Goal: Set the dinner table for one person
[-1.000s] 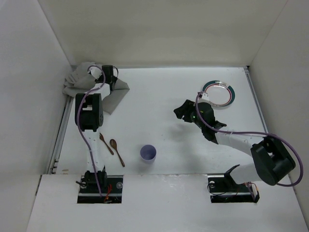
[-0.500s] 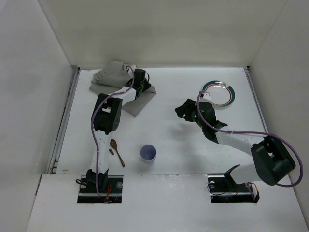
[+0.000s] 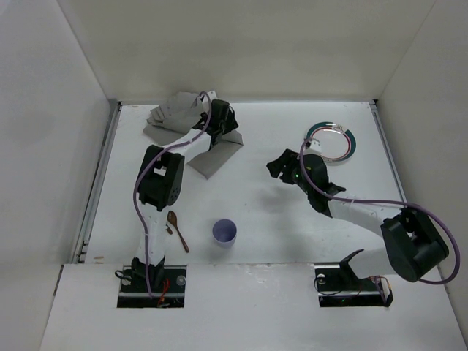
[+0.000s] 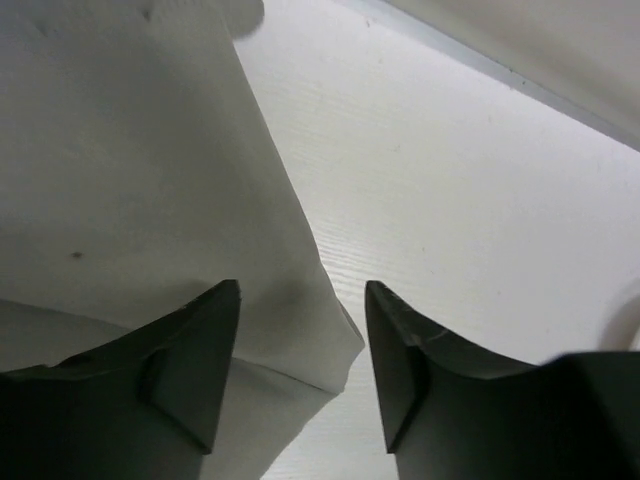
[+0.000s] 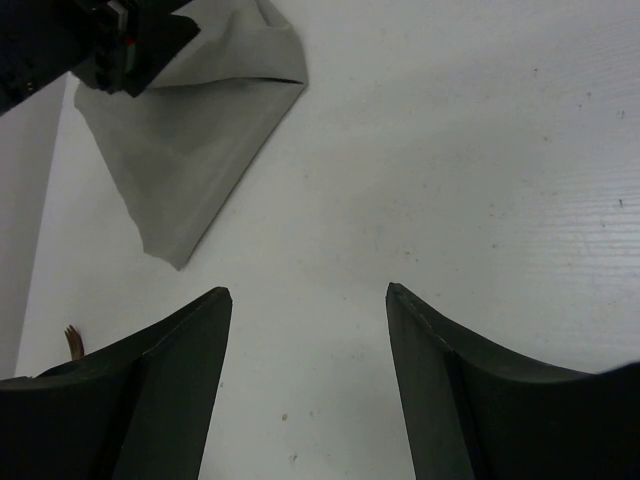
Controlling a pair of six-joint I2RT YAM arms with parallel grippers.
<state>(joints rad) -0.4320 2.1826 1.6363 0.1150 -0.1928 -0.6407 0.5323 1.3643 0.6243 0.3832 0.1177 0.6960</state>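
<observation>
The grey cloth placemat (image 3: 191,139) lies rumpled and partly folded at the back left of the dinner table (image 3: 292,227). My left gripper (image 3: 223,124) hovers at its right edge. In the left wrist view the jaws (image 4: 302,300) stand apart, and a folded corner of the placemat (image 4: 130,180) lies loose between them. My right gripper (image 3: 273,170) is open over bare table at mid-right, and nothing is between its fingers (image 5: 308,295). The right wrist view also takes in the placemat (image 5: 190,130).
A white plate (image 3: 330,140) with a dark green rim sits back right, behind the right gripper. A lilac cup (image 3: 224,232) stands near the front middle. A wooden spoon (image 3: 176,229) lies left of it, beside the left arm. White walls enclose the table.
The left arm swung right from the back left corner, dragging the placemat with it, then its jaws opened off the cloth. The right gripper stayed in place and opened a little wider.
</observation>
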